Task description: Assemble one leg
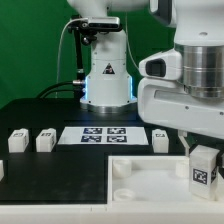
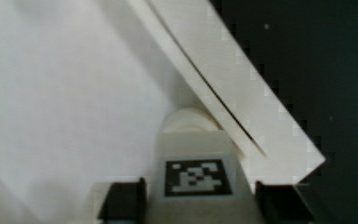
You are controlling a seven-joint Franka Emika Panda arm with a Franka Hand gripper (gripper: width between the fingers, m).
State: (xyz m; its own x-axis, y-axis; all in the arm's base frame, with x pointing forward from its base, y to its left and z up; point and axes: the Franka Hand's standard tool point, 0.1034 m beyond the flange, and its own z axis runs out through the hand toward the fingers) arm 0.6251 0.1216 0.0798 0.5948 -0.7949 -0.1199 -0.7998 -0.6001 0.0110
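In the exterior view the gripper hangs at the exterior view's right, its jaws closed on the leg, which stands upright with its square marker facing the camera. The leg is over the right end of the white tray-like panel lying on the black table; whether it touches the panel I cannot tell. Three loose legs stand in a row farther back, flanking the marker board. In the wrist view the leg sits between the two dark fingers, marker up, its rounded far end close against the panel's raised rim.
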